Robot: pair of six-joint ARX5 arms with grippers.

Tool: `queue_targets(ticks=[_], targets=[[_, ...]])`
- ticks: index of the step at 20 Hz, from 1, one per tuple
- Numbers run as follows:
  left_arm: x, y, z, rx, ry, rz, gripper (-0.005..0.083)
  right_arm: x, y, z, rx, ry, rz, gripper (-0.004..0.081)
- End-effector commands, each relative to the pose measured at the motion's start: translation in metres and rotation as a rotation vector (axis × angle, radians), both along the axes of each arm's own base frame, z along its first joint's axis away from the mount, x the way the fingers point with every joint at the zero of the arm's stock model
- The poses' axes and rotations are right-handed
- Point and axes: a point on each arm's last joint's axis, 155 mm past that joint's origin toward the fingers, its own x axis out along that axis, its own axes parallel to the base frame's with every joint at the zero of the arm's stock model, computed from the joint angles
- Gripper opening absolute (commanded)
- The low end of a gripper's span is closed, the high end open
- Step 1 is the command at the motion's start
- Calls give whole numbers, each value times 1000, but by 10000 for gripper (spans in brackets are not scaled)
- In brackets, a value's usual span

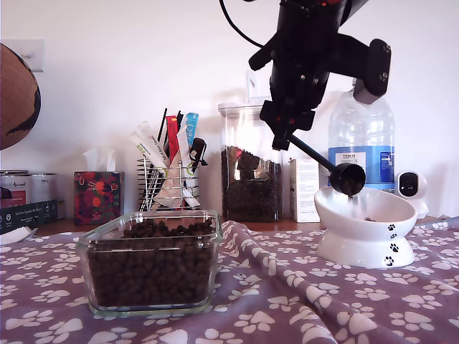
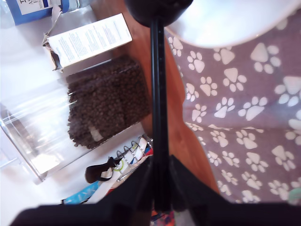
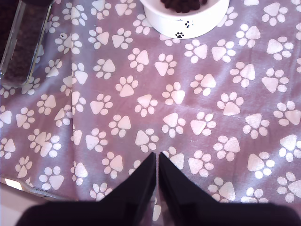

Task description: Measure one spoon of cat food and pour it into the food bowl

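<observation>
Gripping the spoon (image 2: 159, 117) by the far end of its thin handle, my first end effector (image 2: 160, 188) is clenched on it, jaws tight either side of the shaft. In the exterior view the handle runs down and toward that view's right from the end effector, so the long axis is a steep diagonal with the cup at the low end. The cup sits just over the near rim of the food bowl (image 1: 358, 236) and looks tipped mouth-down into it. The first wrist view agrees: the cup's dark back overlaps the white rim. A few pellets of cat food (image 3: 182, 4) already lie in the bowl in the second wrist view, though I can't tell how much is still in the cup. My judgement: scooping is done and the pour is underway or nearly finished. What's left is emptying the cup fully, then lifting clear. My second end effector (image 3: 157, 174) is idle, jaws closed on nothing, hanging over the paw-print cloth (image 3: 141, 103) on the desk, well apart from the bowl. The glass dish (image 1: 150, 265) heaped with kibble sits toward the exterior view's left, not touched by either arm. Behind it stand the canister (image 1: 249, 165), a water bottle (image 1: 362, 136) and a wire rack (image 1: 168, 183) of sachets.
</observation>
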Motion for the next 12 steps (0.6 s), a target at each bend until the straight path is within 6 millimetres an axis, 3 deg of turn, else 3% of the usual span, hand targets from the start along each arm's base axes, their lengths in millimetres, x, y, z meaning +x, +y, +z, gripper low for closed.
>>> queue_targets(ticks=[1,12], targets=[[3,-7,-8,2,-16,4,-23,2,1,4,7,-12,1,-10],[0,-9,5,12,-83,33,-22,3,2,5,9,-20,2,-10]])
